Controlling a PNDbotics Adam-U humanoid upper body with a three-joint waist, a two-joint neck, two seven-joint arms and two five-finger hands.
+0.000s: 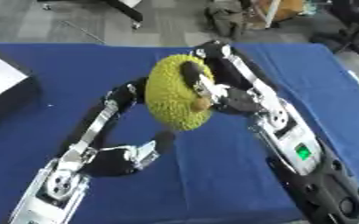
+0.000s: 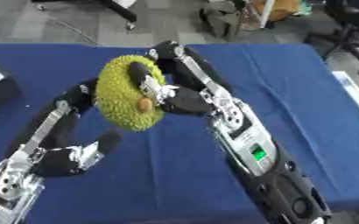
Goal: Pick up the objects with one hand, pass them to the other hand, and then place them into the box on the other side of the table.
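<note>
A big yellow-green spiky fruit (image 1: 171, 96) hangs in the air above the middle of the blue table (image 1: 213, 175). My right hand (image 1: 232, 98) grips it from the right, a black finger (image 1: 191, 72) curled over its front face and the other fingers behind its top right. My left hand (image 1: 133, 89) sits open at the fruit's lower left and is in plain view. A box (image 1: 2, 81) with a white top and dark side stands at the table's left edge.
My left forearm (image 1: 83, 144) runs up from the lower left and my right forearm (image 1: 297, 148) from the lower right. Office chairs and a bag (image 1: 227, 17) stand on the floor past the far edge. A white strip (image 2: 355, 94) lies at the table's right edge.
</note>
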